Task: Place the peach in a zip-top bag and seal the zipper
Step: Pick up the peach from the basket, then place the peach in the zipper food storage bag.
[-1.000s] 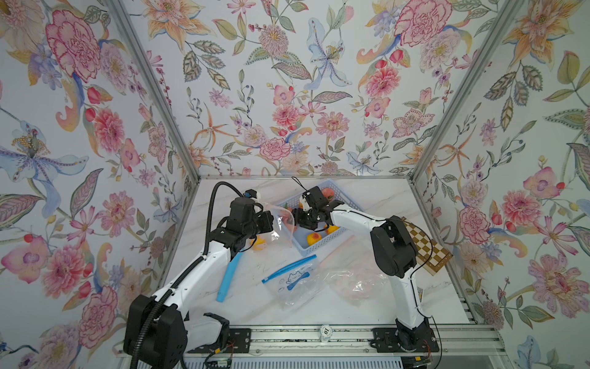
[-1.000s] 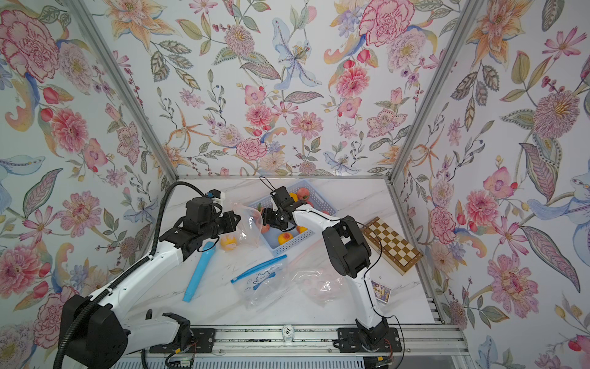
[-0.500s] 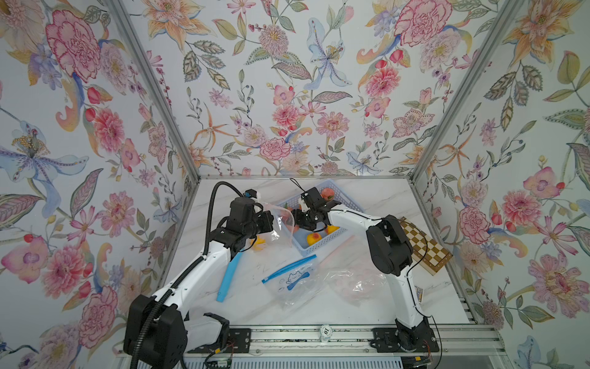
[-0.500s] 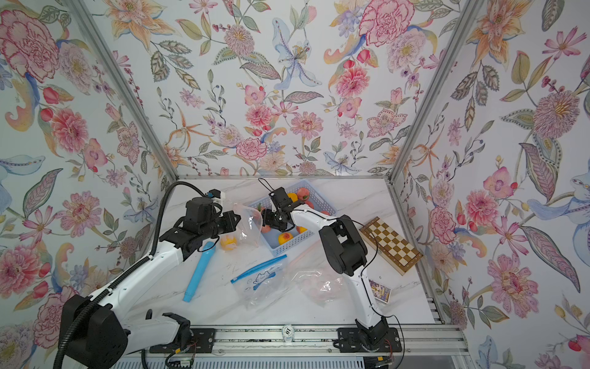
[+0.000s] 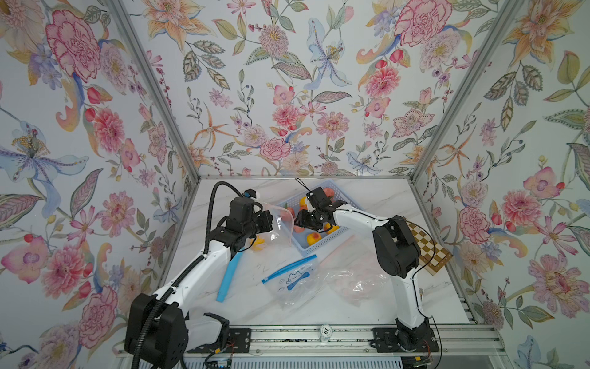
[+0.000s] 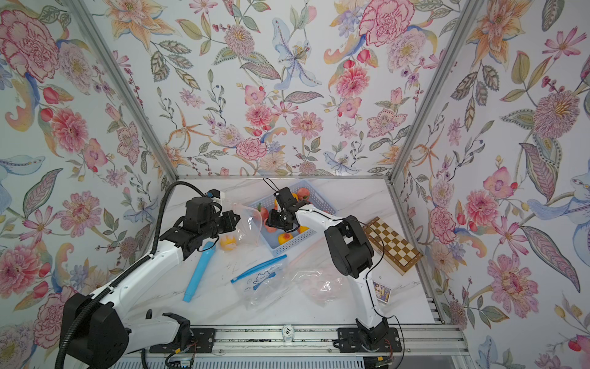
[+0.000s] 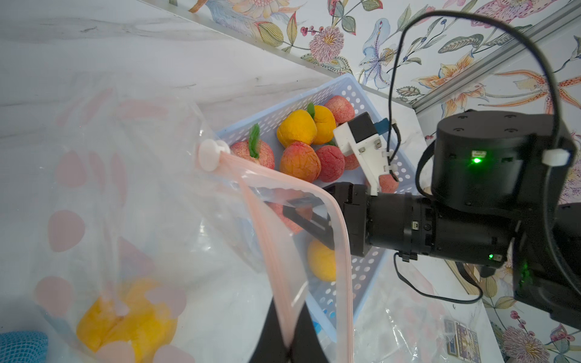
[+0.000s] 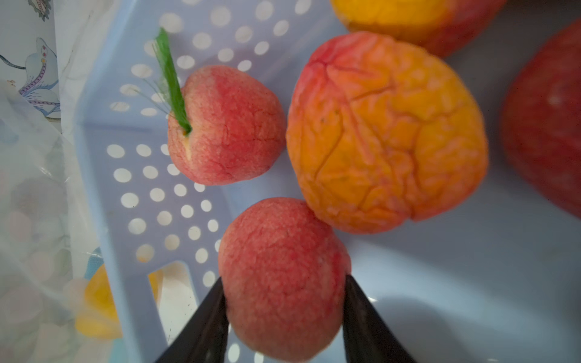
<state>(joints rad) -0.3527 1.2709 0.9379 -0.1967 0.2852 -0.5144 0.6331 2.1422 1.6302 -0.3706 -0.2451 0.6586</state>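
Peach [image 8: 281, 270] sits squeezed between the right pincer [image 8: 283, 278] fingers, both touching its sides, down in the blue basket [image 8: 103, 201]. Left pincer [image 7: 286, 341] is clamped tight on the rim of the pink-zip bag [image 7: 125, 195], its mouth gaping just beside.

Overhead stereo; both wrists facing basket [image 7: 276, 113]
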